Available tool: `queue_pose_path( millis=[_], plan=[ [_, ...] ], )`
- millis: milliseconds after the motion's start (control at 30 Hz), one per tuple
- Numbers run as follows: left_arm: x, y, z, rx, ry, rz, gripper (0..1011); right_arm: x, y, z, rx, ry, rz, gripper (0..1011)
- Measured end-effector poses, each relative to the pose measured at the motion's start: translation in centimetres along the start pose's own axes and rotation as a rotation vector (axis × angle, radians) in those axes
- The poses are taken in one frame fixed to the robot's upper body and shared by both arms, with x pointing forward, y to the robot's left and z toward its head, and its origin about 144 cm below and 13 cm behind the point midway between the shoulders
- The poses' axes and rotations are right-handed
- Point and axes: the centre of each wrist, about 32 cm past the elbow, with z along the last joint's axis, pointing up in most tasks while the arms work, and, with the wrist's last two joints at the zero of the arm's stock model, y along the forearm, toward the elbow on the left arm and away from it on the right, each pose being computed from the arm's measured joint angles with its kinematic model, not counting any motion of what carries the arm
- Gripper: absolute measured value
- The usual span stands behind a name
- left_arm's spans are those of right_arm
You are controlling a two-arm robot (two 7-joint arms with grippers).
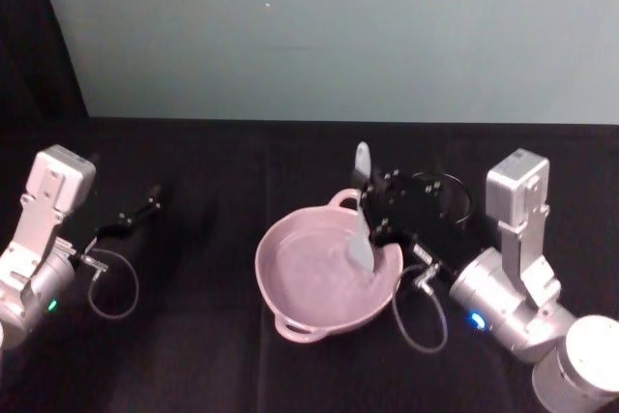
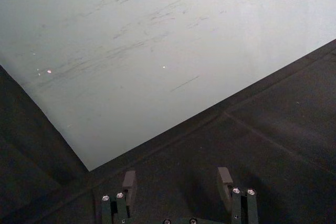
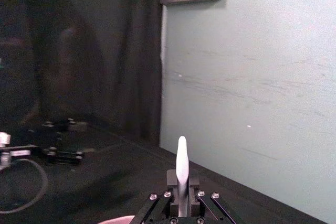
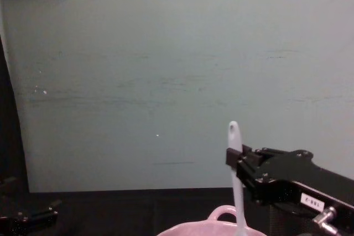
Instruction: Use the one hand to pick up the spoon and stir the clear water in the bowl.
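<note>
Upright, spoon [image 1: 361, 218] pinched by right tool [image 1: 373, 208]; blade seemingly in bowl [image 1: 290, 282].

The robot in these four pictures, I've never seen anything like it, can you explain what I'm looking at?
It is a robot with two arms, each ending in a gripper. One camera looks down from its head, one looks forward from its chest, and one sits on each wrist. On the black cloth-covered table stands a pale pink glossy bowl with loop handles. The right gripper has its jaws shut on a long slim white plastic spoon, held upright with its blade down in the bowl. The left gripper is off to the left, jaws open and holding nothing.
</note>
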Motion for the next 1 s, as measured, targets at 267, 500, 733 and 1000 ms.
queue_pose_path(
  millis=[267, 500, 733, 1000],
  plan=[
    [0.0, 0.0, 0.0, 0.0, 0.0, 0.0, 1005, -1.9, 0.3, -0.1, 0.018, 0.059, 0.083, 110],
    [0.0, 0.0, 0.0, 0.0, 0.0, 0.0, 1005, -2.7, 2.1, -0.4, 0.034, 0.103, 0.142, 110],
    [0.0, 0.0, 0.0, 0.0, 0.0, 0.0, 1005, -2.8, 4.6, -0.6, 0.051, 0.117, 0.179, 110],
    [0.0, 0.0, 0.0, 0.0, 0.0, 0.0, 1005, -1.4, 6.3, -0.8, 0.044, 0.092, 0.152, 110]
  ],
)
